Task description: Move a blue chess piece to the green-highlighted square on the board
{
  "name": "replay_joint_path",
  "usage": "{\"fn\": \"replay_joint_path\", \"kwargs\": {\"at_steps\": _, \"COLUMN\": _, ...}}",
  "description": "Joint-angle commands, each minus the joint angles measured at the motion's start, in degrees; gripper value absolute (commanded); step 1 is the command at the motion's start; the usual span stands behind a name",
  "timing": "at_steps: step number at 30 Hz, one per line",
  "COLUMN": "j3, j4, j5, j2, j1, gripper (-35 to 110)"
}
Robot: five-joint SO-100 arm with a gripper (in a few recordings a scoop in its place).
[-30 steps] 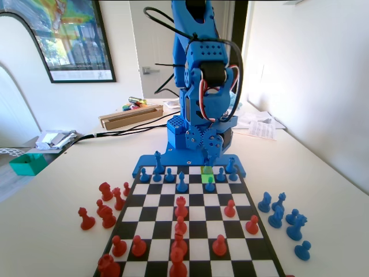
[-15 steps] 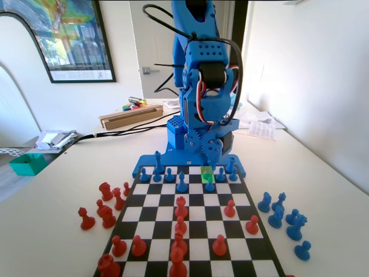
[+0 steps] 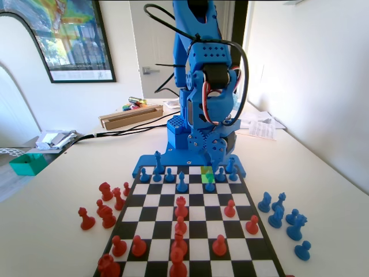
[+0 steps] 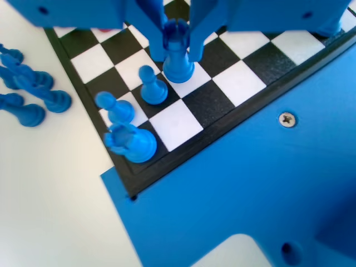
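The board [image 3: 190, 225] lies lengthwise on the table [image 3: 52, 219], red chessmen [image 3: 181, 205] over the near half in the fixed view and blue ones along the far rows, with more blue pieces off the board at the right [image 3: 285, 216]. The blue arm stands at the far end, bent down over the far rows.

In the wrist view the gripper [image 4: 177, 36] hangs over the board's corner area with its two jaws closed on either side of the blue chess piece [image 4: 178, 55], a crown-topped man whose base sits on, or just above, a white square. We judge it gripped; contact with the board we cannot settle.

The green-highlighted square [image 3: 207, 175] is in the far rows of the fixed view, partly covered by the gripper tip and a blue pawn [image 3: 210, 184] in front of it.

Risks from here:
- Neighbours are close. A pawn [image 4: 152, 86] stands just beside the held piece; a sideways drift of the jaws would knock it.
- Releasing while the piece is tilted or off-centre would topple it or leave it straddling squares.

Hard to make out: no green tint shows in the wrist view, so we cannot confirm that the piece is over the target. In the fixed view the arm hides the piece's base.
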Motion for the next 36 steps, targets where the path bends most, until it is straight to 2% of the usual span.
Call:
{"fn": "replay_joint_path", "kwargs": {"at_steps": 1, "j3": 0.18, "j4": -0.18, "j5": -0.88, "j2": 0.44, "j1": -0.7, "gripper": 7}}
{"fn": "replay_joint_path", "kwargs": {"at_steps": 11, "j3": -1.05, "j4": 0.53, "j5": -1.85, "j2": 0.62, "j1": 1.05, "gripper": 10}}
{"fn": "replay_joint_path", "kwargs": {"at_steps": 17, "j3": -5.71, "j4": 5.8, "j5": -3.25, "j2": 2.2, "j1": 2.55, "gripper": 12}}
{"fn": "replay_joint_path", "kwargs": {"at_steps": 29, "j3": -21.09, "j4": 25.75, "j5": -4.39, "j2": 11.78, "j1": 3.16, "gripper": 14}}
{"fn": "replay_joint_path", "kwargs": {"at_steps": 36, "j3": -29.44, "j4": 41.13, "j5": -12.83, "j2": 22.59, "j1": 3.87, "gripper": 12}}
